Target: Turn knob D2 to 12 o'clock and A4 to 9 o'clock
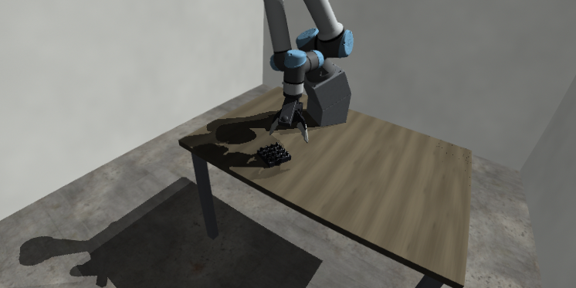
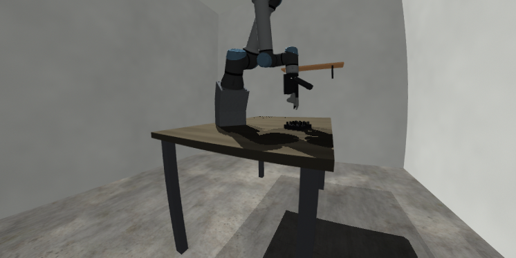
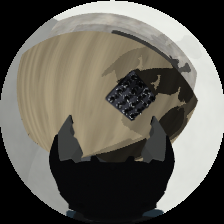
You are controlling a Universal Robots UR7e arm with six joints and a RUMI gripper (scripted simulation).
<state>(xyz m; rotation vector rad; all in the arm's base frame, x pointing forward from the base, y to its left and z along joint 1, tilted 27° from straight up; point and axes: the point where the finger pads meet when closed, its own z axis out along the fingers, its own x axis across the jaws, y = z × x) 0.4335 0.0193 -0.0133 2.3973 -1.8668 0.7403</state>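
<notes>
The black knob box (image 1: 273, 157) (image 2: 297, 126) (image 3: 131, 96) lies flat on the table, with rows of small black knobs on top. In the wrist view it appears turned like a diamond, ahead of the fingers and right of the middle. The knobs' pointers, the hour marks and the socket are too small and dark to read. My gripper (image 1: 288, 137) (image 2: 295, 107) (image 3: 112, 116) is open with nothing between its fingers. It hangs above the table, higher than the box, and touches nothing.
The wooden table (image 1: 387, 181) (image 2: 194, 134) (image 3: 60, 90) carries the arm's grey base (image 1: 332, 98) (image 2: 232, 106) behind the box. The arm's dark shadow falls across the table beside the box. An orange-brown shelf (image 2: 321, 66) is on the wall behind the gripper in the exterior view.
</notes>
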